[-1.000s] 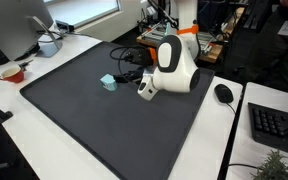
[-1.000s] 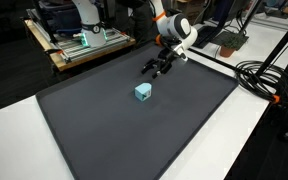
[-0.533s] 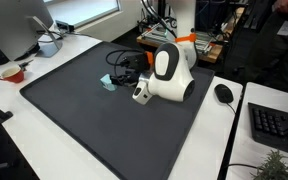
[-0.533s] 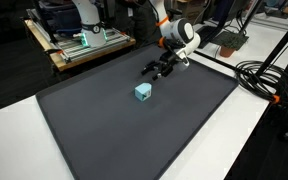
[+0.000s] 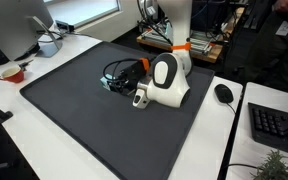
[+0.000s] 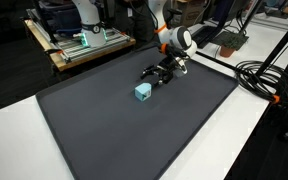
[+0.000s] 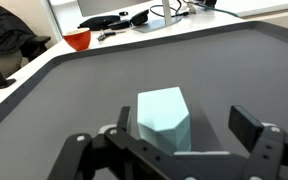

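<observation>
A light blue cube [image 6: 142, 91] lies on the dark grey mat [image 6: 124, 130]. My gripper [image 6: 156, 75] is open and low over the mat, just beside the cube. In the wrist view the cube [image 7: 164, 120] sits just ahead of the two spread fingers of my gripper [image 7: 186, 132], closer to the left finger. In an exterior view the white wrist and the gripper [image 5: 120, 76] hide most of the cube [image 5: 106, 84].
A red mug [image 5: 12, 73] and a monitor [image 5: 19, 25] stand on the white desk beside the mat. A black mouse [image 5: 223, 92] and a keyboard [image 5: 274, 125] lie on the opposite side. Black cables [image 6: 264, 75] run along the mat's edge.
The arm has moved down and toward the cube, so the open fingers are now just short of it. The cube has not moved.
</observation>
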`<move>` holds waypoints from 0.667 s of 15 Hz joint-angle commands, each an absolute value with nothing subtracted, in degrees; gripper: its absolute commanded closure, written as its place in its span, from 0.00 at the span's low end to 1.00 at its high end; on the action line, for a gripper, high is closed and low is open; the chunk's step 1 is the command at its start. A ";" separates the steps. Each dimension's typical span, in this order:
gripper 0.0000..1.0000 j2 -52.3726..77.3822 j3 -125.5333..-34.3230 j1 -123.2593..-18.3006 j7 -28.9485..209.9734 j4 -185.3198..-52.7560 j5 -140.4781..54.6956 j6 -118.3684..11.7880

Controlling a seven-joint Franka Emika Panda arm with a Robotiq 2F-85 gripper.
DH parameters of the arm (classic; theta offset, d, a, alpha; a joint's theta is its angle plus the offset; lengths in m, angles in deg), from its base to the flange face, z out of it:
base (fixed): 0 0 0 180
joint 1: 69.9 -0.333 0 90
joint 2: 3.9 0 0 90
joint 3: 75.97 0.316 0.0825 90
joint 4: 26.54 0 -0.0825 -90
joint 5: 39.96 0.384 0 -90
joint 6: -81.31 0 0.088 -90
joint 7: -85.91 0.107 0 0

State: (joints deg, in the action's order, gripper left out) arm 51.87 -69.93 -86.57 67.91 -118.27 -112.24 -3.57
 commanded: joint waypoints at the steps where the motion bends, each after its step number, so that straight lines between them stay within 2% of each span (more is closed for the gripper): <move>1: 0.00 53.20 -69.23 -85.47 63.91 -116.88 -114.80 -4.42; 10: 0.00 54.62 -69.24 -83.93 59.67 -115.55 -114.67 -6.61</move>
State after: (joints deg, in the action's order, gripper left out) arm 53.05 -69.93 -84.98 62.39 -117.61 -113.17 -5.69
